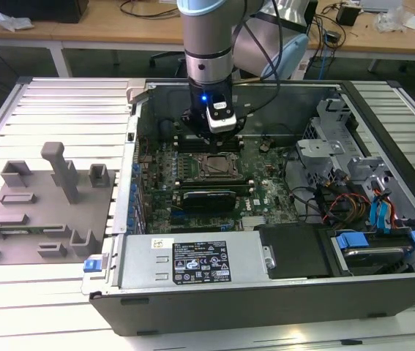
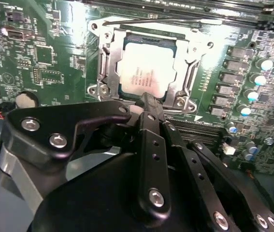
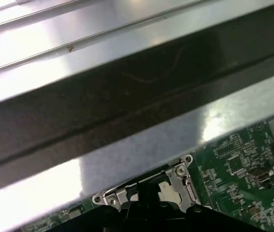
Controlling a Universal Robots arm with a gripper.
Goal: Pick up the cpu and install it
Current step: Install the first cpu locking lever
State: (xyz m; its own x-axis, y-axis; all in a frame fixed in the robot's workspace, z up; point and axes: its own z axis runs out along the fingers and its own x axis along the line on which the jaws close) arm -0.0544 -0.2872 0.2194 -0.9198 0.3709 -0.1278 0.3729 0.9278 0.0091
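The arm hangs over the open case, jaws right above the socket — the space straight up from there is free apart from the arm itself. The cpu sits in the socket frame, the thin lever lies along one edge of it. Tight around it: a dark card just beside the socket on the near side, memory slots beyond, the case wall close behind. On the exterior view's right, the drive cage and cables crowd the case. On its left, the tray stands on the table with open room around it — its upright blocks are the only snag.
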